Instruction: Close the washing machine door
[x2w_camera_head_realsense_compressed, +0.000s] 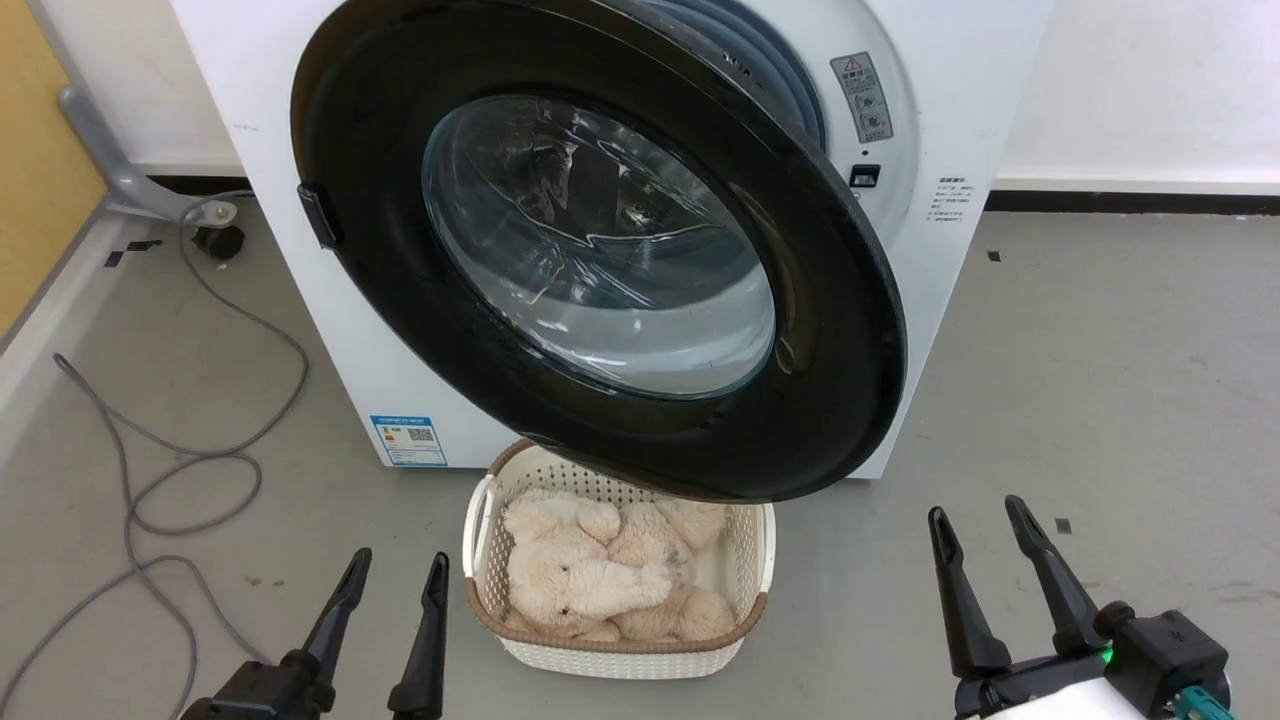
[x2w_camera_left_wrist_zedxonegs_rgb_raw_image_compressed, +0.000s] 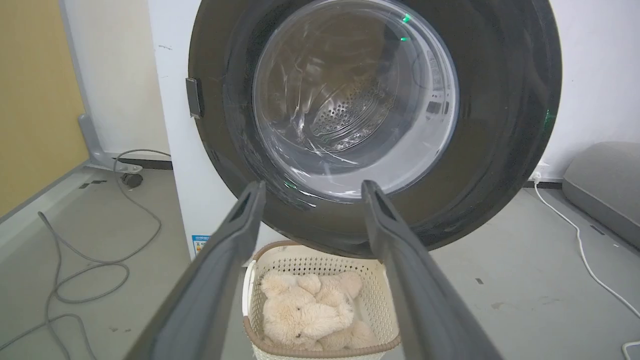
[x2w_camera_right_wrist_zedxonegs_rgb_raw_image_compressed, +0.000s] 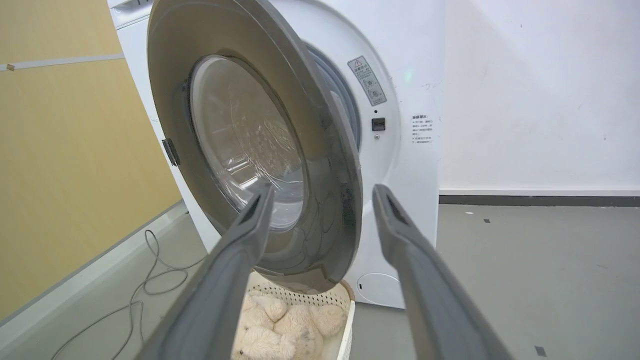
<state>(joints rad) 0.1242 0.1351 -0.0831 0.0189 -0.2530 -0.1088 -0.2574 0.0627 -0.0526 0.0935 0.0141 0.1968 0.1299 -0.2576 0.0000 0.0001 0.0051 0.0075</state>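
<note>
Plainly, the washing machine door (x2w_camera_head_realsense_compressed: 600, 250) stands partly open across the upper middle of the head view. It is hinged at the picture's left, and its free edge juts toward the camera at the right, overhanging the basket (x2w_camera_head_realsense_compressed: 620, 655). Behind it, the washing machine (x2w_camera_head_realsense_compressed: 340, 350) shows its round opening at the upper right.

The door is a round disc, seen at a slant in the right wrist view. Its free rim lies straight ahead of the right gripper (x2w_camera_head_realsense_compressed: 975, 512) and above it. I judge that arm the nearer one for pushing the rim back toward the opening. The left gripper (x2w_camera_head_realsense_compressed: 398, 560) sits at the lower left, nearer the hinge side. Both grippers have their fingers fully parted and grasp nothing.

Count: one door, one machine, one basket of cream plush toys (x2w_camera_head_realsense_compressed: 590, 580) (how many I cannot tell), and one grey cable (x2w_camera_head_realsense_compressed: 200, 470) on the floor at the left.
</note>
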